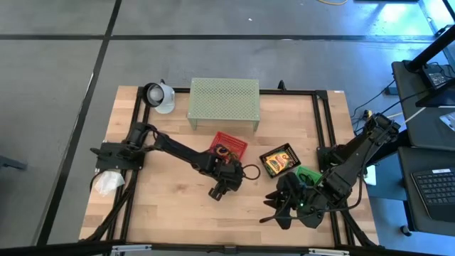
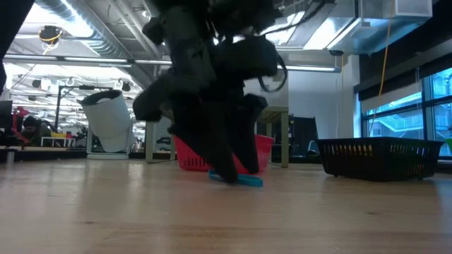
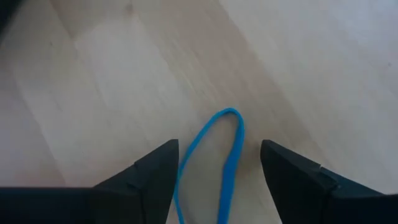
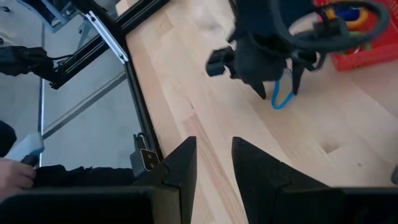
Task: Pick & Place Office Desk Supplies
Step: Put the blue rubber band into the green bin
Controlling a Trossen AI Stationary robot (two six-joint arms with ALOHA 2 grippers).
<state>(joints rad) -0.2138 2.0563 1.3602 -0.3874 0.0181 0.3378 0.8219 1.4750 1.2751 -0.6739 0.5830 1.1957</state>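
In the left wrist view, the blue loop (image 3: 214, 158) is seen flat on the table (image 1: 170, 206) between the parted fingers of the left gripper (image 3: 217, 180); judged light and limp, it is best pinched across both strands.

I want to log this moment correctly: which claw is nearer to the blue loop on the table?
Left. The left claw is open, straddling the blue loop on the table. The right claw waits farther off, near the table's front right.
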